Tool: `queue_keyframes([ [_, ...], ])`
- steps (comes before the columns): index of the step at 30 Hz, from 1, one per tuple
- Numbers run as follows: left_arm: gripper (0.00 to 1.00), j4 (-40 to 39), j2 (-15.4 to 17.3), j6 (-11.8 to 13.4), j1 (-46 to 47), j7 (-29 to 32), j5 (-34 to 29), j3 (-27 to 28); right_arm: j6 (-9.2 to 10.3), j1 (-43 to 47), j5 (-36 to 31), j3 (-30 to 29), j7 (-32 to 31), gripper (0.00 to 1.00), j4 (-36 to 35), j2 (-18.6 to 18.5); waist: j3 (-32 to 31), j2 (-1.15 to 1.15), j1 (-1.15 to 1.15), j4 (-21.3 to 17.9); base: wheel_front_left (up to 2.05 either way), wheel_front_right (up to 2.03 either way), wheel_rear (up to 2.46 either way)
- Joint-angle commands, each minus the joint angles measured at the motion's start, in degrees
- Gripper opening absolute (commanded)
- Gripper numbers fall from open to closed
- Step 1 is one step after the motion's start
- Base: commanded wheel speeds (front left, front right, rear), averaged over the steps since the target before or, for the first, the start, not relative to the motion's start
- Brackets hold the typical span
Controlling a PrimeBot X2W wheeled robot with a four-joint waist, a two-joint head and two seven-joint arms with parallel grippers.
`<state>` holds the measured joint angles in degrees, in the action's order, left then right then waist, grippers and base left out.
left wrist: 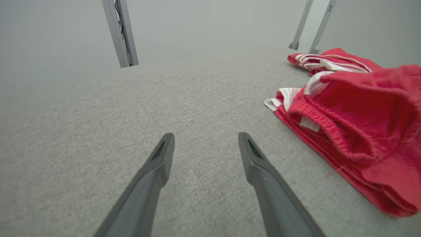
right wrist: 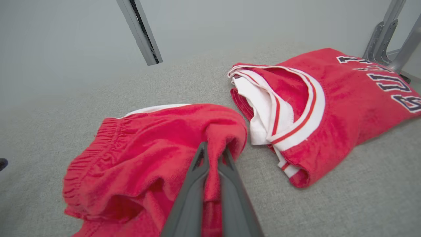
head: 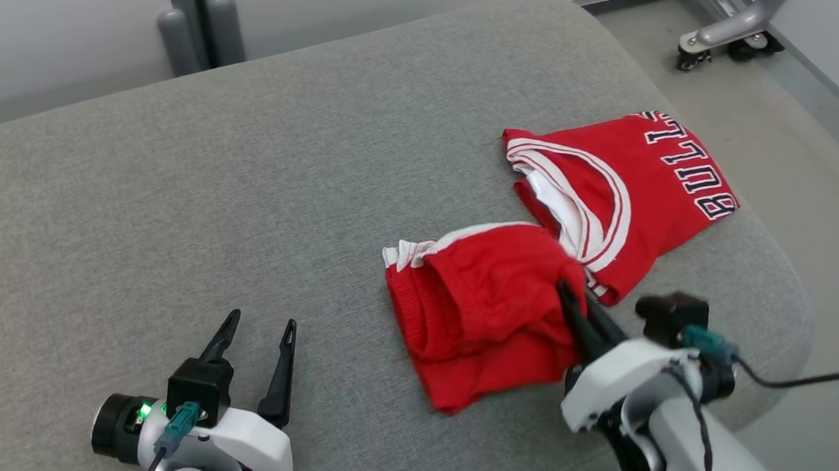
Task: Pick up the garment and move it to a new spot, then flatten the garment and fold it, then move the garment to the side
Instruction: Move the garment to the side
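The garment is a pair of red shorts (head: 474, 307) with white trim, lying crumpled on the grey cushion (head: 244, 177), right of centre. My right gripper (head: 569, 288) is shut on a raised fold at the shorts' right edge. In the right wrist view, red cloth is pinched between the fingers of that gripper (right wrist: 213, 149), and the rest of the shorts (right wrist: 131, 158) spreads to the left. My left gripper (head: 261, 322) stands open over bare cushion at the lower left, well left of the shorts. The left wrist view shows the left gripper (left wrist: 206, 136) holding nothing, with the shorts (left wrist: 355, 131) off to the right.
A folded red jersey (head: 633, 185) with dark lettering lies just beyond the shorts, close to the cushion's right edge. Grey metal posts (head: 197, 16) stand behind the cushion. A wheeled metal base (head: 727, 35) sits on the floor at the far right.
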<state>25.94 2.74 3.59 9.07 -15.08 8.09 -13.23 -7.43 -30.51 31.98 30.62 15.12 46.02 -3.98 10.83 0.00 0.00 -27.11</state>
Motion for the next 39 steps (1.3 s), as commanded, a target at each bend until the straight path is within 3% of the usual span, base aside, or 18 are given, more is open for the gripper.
queue_keyframes([
  [1, 1.00, 0.0, 0.3, -0.1, 1.2, -0.1, -0.5, 0.2, -0.10, -1.2, 0.0, -0.1, 0.0, 0.00, -0.4, -0.6, 0.4, 0.00, 0.00, 0.6, 0.00, 0.00, 0.00],
  [9, 1.00, -0.1, 0.3, -0.5, 1.6, -0.1, -1.0, 0.7, -0.09, -11.4, -2.9, 0.7, 0.0, 0.00, 0.2, -7.6, 1.6, 0.00, 0.00, 4.2, 0.00, 0.00, 0.00],
  [21, 1.00, -0.3, 0.3, -0.8, 3.5, -0.1, -2.6, 1.3, -0.04, -19.0, -8.6, -9.6, 0.0, 0.01, 19.3, -17.4, 4.8, 0.00, 0.00, 11.8, 0.00, 0.00, 0.00],
  [23, 1.00, -0.1, 0.3, -0.8, 3.5, -0.1, -3.1, 2.0, -0.04, -18.8, -10.7, -12.1, 0.0, 0.94, 22.0, -17.7, 5.1, 0.00, 0.00, 12.4, 0.00, 0.00, 0.00],
  [24, 1.00, 0.0, 0.3, -1.0, 3.4, -0.1, -3.2, 2.3, -0.04, -18.9, -11.5, -13.9, 0.0, 1.00, 22.9, -18.1, 5.2, 0.00, 0.00, 12.8, 0.00, 0.00, 0.00],
  [30, 1.00, -0.6, 0.3, -0.6, 2.8, -0.1, -3.5, 3.9, -0.05, -15.9, -18.9, -26.1, 0.0, 1.00, 19.3, -17.7, 4.1, 0.00, 0.00, 14.4, 0.00, 0.00, 0.00],
  [39, 1.00, -1.8, 0.3, 0.8, 0.7, -0.1, -1.6, 4.1, -0.04, -5.1, -30.6, -37.4, 0.0, 1.00, -3.9, -7.4, 0.4, 0.00, 0.00, 17.8, 0.00, 0.00, 0.00],
])
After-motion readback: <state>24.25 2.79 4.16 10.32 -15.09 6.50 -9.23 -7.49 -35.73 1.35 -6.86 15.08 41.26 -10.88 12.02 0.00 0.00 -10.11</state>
